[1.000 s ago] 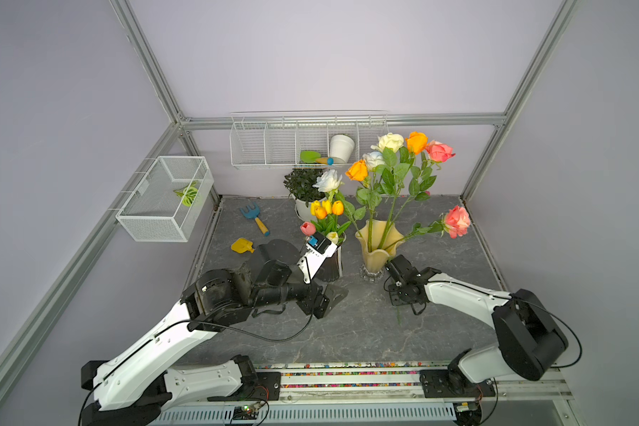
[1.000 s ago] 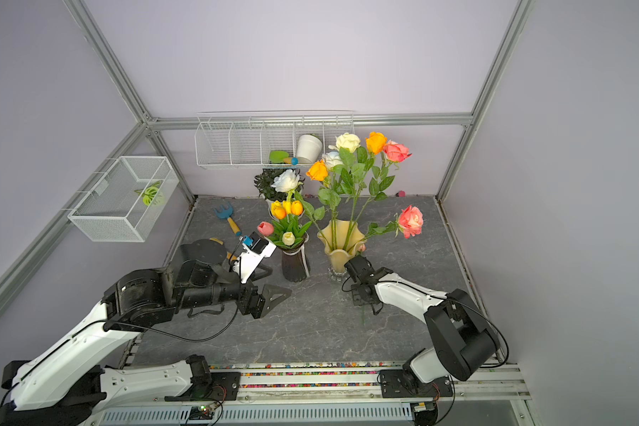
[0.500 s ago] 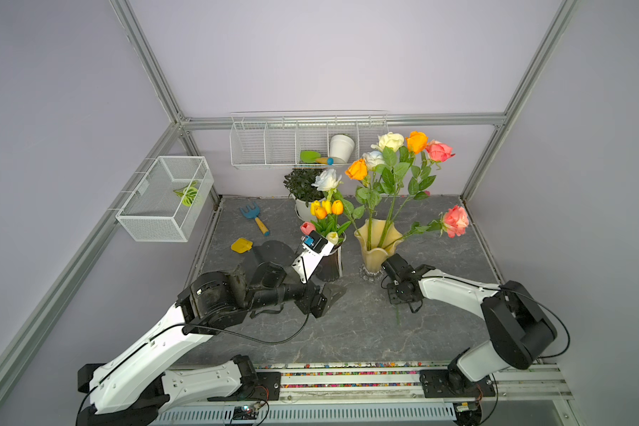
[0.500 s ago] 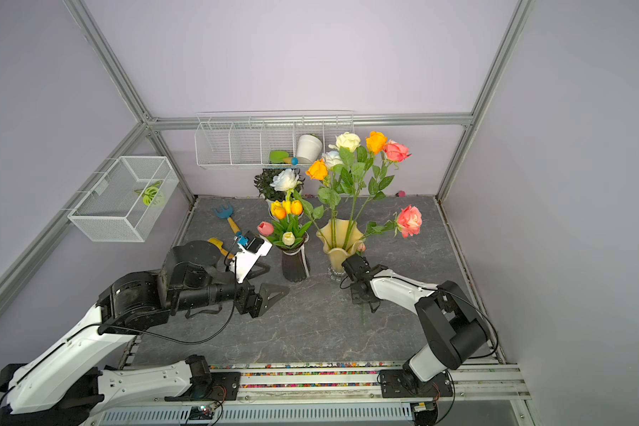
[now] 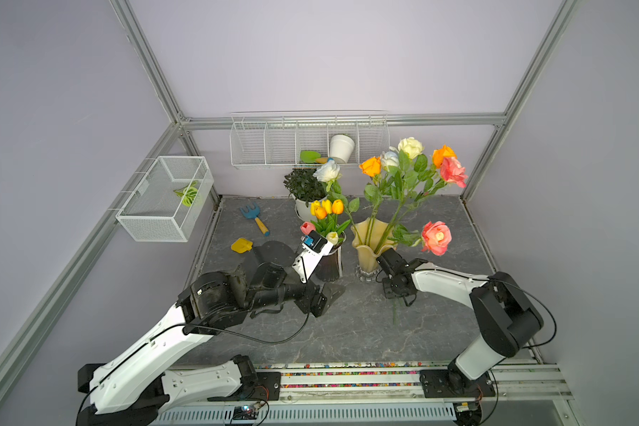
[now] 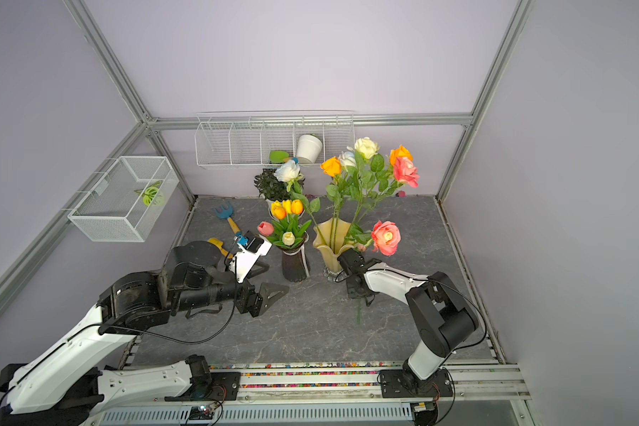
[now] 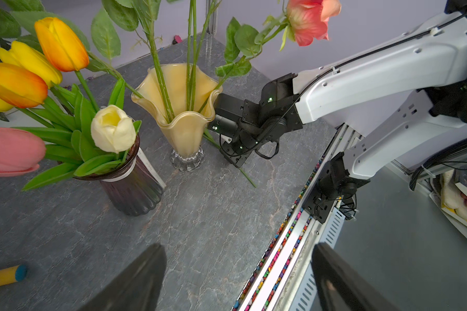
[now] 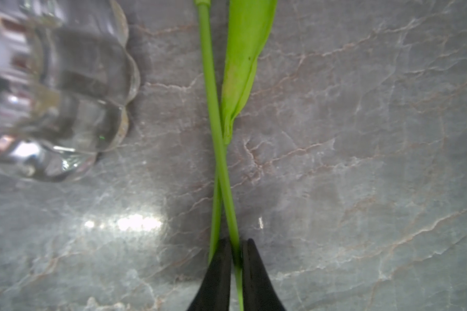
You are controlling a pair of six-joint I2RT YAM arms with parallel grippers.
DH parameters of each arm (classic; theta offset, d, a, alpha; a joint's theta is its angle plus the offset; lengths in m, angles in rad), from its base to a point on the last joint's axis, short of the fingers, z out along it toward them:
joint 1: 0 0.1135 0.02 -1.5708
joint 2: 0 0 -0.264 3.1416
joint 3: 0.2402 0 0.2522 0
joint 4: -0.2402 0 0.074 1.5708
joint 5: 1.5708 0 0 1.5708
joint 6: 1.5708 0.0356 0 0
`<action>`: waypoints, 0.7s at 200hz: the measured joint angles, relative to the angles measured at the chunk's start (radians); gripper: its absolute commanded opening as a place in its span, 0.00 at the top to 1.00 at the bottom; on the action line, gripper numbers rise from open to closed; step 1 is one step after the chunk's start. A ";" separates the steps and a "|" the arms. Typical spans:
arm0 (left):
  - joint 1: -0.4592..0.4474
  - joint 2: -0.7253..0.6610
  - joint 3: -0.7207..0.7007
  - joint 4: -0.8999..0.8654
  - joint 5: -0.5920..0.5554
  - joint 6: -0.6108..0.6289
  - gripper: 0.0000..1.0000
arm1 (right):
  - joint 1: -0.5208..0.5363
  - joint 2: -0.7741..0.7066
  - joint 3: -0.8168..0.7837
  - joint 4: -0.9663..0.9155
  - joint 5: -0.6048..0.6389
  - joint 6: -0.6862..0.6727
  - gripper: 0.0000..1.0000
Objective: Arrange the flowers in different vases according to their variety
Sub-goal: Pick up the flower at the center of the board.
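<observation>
right gripper (image 8: pixel 236 258): clamped on flower stem (image 8: pixel 213 107) beside yellow vase (image 7: pixel 184 129) base
left gripper (image 7: pixel 237 250): jaws spread apart, positioned near purple vase (image 7: pixel 132 194)
tulips (image 7: pixel 113 129): gathered in purple vase

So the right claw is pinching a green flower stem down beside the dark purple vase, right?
Not quite. The right gripper pinches the green stem beside the pale yellow vase, not the dark purple vase; both top views show it.

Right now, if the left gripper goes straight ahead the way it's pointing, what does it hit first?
Open left gripper faces bare table, then likely the right gripper, shut on a green stem beside the yellow vase; depth unclear.
</observation>
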 measured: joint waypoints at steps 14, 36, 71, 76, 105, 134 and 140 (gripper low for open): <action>0.000 0.000 0.000 0.000 0.000 0.000 0.11 | 0.000 -0.005 -0.006 0.006 -0.002 0.005 0.95; 0.000 0.000 -0.001 0.001 0.000 0.000 0.11 | 0.000 -0.017 -0.020 0.014 -0.002 0.010 1.00; 0.000 0.000 -0.003 0.009 0.000 0.000 0.11 | 0.007 -0.048 -0.050 0.006 0.003 0.024 1.00; 0.000 0.000 -0.005 0.010 0.000 0.000 0.11 | 0.010 -0.053 -0.055 0.002 0.005 0.026 1.00; 0.000 -0.001 -0.016 0.013 -0.006 0.000 0.11 | 0.042 -0.119 -0.094 -0.019 0.044 0.046 1.00; 0.000 -0.020 -0.040 0.037 -0.043 0.000 0.11 | 0.092 -0.291 -0.139 -0.030 0.122 0.065 1.00; 0.000 -0.028 -0.047 0.043 -0.051 0.000 0.11 | 0.098 -0.329 -0.145 -0.030 0.139 0.071 1.00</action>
